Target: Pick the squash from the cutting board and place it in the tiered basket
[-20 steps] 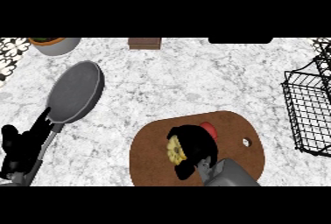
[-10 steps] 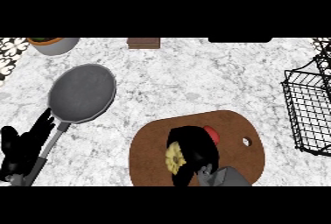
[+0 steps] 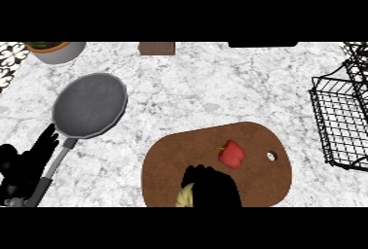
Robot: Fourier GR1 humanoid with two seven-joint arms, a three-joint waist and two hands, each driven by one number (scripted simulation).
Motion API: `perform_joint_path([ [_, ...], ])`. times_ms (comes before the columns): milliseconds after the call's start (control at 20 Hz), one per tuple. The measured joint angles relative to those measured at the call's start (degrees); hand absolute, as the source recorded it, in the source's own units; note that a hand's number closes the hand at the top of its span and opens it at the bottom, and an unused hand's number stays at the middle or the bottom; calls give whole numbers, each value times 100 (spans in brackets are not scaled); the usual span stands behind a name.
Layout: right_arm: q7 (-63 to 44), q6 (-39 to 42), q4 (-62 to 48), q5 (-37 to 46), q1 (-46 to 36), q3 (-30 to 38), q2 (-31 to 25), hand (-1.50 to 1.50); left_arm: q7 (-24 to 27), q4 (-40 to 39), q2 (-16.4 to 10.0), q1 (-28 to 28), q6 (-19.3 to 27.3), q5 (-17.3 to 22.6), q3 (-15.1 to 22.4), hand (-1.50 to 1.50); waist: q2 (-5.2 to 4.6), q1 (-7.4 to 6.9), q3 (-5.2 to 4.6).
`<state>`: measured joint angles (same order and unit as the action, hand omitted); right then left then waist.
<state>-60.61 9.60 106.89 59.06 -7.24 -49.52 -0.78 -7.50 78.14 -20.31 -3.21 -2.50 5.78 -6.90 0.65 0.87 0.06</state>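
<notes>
One squash (image 3: 185,197), one pepper (image 3: 231,153), one basket (image 3: 343,127).

The white marble counter (image 3: 208,87) is veined in grey. Near right lies a brown oval wooden cutting board (image 3: 173,160) with a red pepper (image 3: 231,153), green-stemmed, and a pale yellow squash (image 3: 185,197). The left hand (image 3: 22,168) and right hand (image 3: 213,187) are black. Left, a dull grey round frying pan (image 3: 90,104); right, a black wire tiered basket (image 3: 345,121).

The pan (image 3: 90,104) lies left of the cutting board (image 3: 259,182), the tiered basket (image 3: 345,121) right.
</notes>
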Motion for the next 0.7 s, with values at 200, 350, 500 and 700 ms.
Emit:
perform_joint_path([
  [200, -259, -50, 271, 1103, -64, -127, -45, 150, -39, 29, -66, -60, -58, 31, -66, 0, 5, 17, -7],
  [350, -348, 52, 754, 1882, -136, -127, -130, 150, -36, 67, -58, -125, -63, 50, -94, 0, 17, 46, -9],
  [500, -369, 231, 1353, 2360, -196, -62, -136, 150, -1, 43, -72, -110, -94, 55, -125, 0, 9, 40, -11],
  [700, -257, 516, 2094, 2743, -220, 187, -126, 150, -66, 128, 22, -101, -49, 0, -51, 0, -8, 14, -9],
])
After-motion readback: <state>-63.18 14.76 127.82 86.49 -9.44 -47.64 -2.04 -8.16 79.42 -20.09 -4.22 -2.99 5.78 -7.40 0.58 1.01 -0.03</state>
